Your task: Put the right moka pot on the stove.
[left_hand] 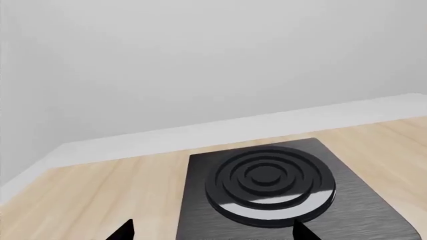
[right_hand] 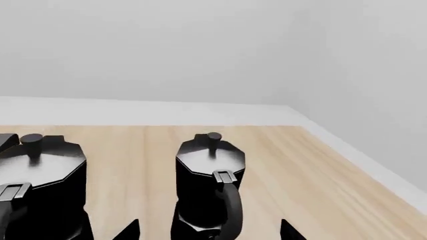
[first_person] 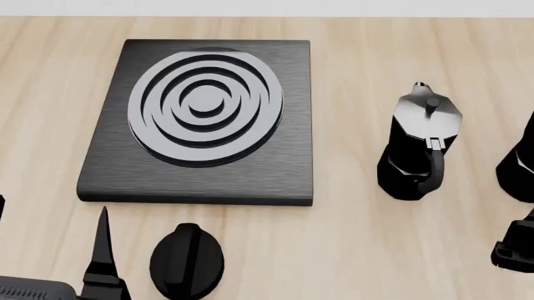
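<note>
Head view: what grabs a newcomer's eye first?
The stove, a black slab with a ringed burner, fills the table's far left. To its right stands a moka pot, with the right moka pot cut off at the frame edge. A round black knob sits in front of the stove.

Right gripper (right_hand: 208,231) was open, only its two fingertips (right_hand: 127,231) showing. Right pot (right_hand: 208,185) stood upright just ahead, centred between them, handle facing the gripper. Second pot (right_hand: 41,187) stood beside it on the wood table (right_hand: 293,170), off one side.
</note>
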